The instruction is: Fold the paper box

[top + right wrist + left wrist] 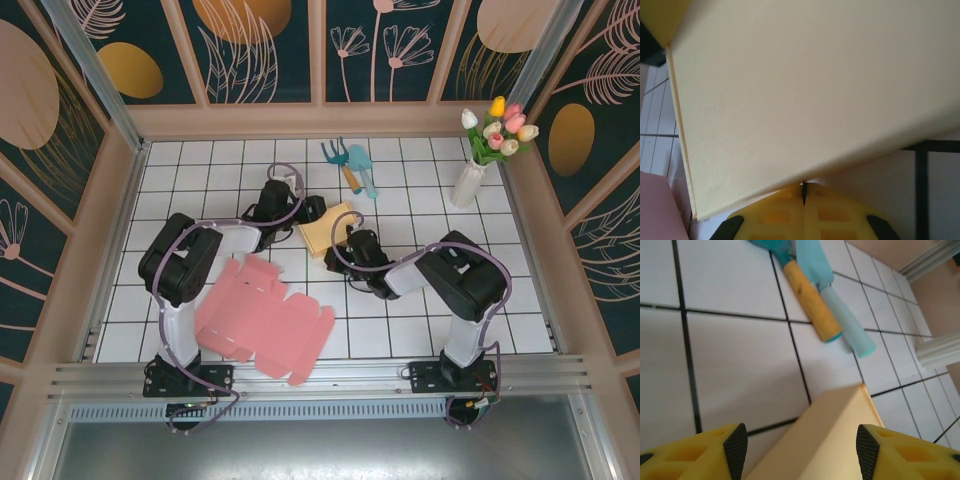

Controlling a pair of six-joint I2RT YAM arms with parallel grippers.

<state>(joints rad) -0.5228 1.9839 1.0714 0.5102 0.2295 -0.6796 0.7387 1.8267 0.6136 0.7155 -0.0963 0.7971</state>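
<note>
Yellow paper box (322,232) mid-table, sandwiched between both arms, left claw on its far-left side, right claw on its near-right.
- Left gripper (797,444): open, jaws straddling box corner, box straight ahead.
- Right gripper (803,192): closed, tips against box's lower edge; pinch on paper unclear.

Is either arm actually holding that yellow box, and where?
The left gripper stands open around a corner of the yellow box, not gripping. The right gripper is shut at the box's edge; whether it pinches the paper cannot be told.

Left fingers (735,446) stand apart; right fingers (782,216) pressed together.
</note>
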